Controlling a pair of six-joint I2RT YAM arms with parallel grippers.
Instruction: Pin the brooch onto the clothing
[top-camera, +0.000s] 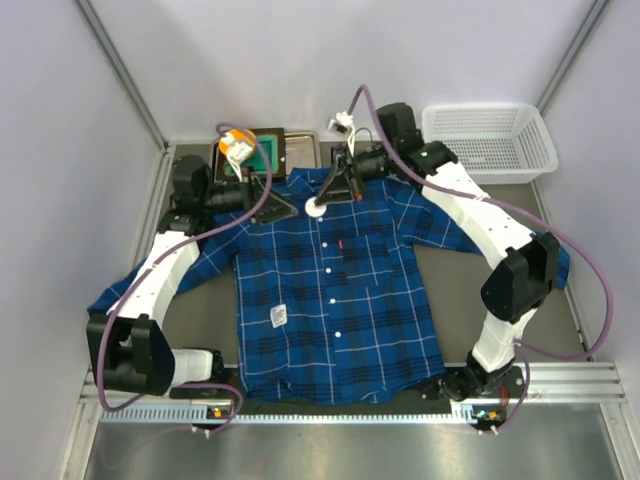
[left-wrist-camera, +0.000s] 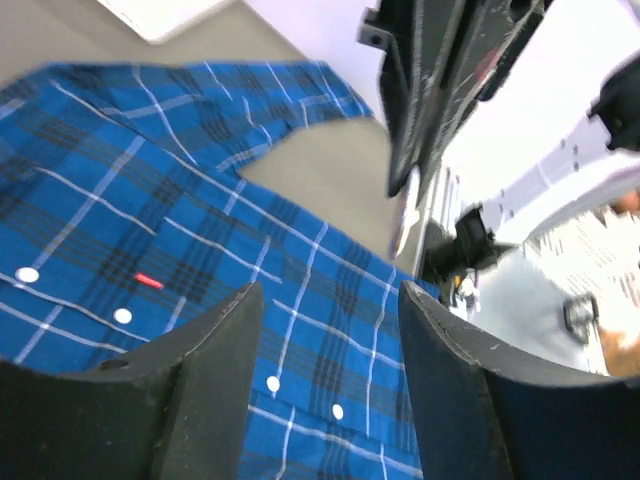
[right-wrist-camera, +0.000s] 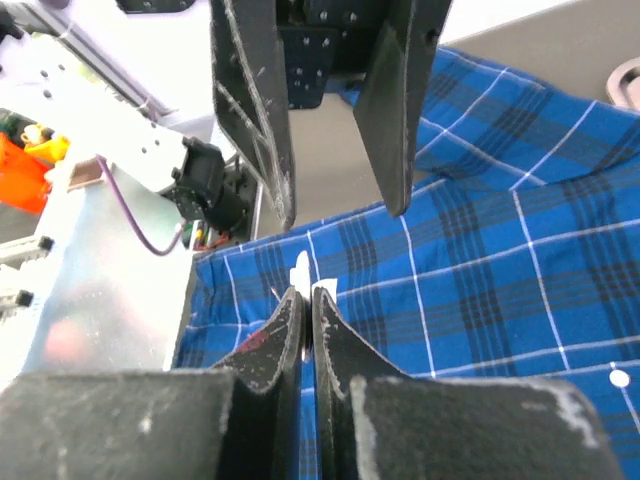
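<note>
The blue plaid shirt (top-camera: 330, 300) lies flat, front up, collar at the far side. It also shows in the left wrist view (left-wrist-camera: 100, 180) and the right wrist view (right-wrist-camera: 500, 240). My right gripper (top-camera: 322, 203) hangs over the collar opening, shut on the brooch (top-camera: 316, 207), a small pale round disc. In the right wrist view the brooch (right-wrist-camera: 301, 272) is edge-on between the closed fingertips of the right gripper (right-wrist-camera: 304, 300). My left gripper (top-camera: 277, 206) is open and empty just left of it, above the shirt's left collar, and also shows from its own wrist (left-wrist-camera: 325, 300).
A white basket (top-camera: 490, 140) stands at the back right. A dark tray with a green mat (top-camera: 265, 150) and an orange object (top-camera: 235, 143) sit behind the collar. A small white tag (top-camera: 279, 316) lies on the shirt front. A red mark (top-camera: 341, 243) is on the chest pocket.
</note>
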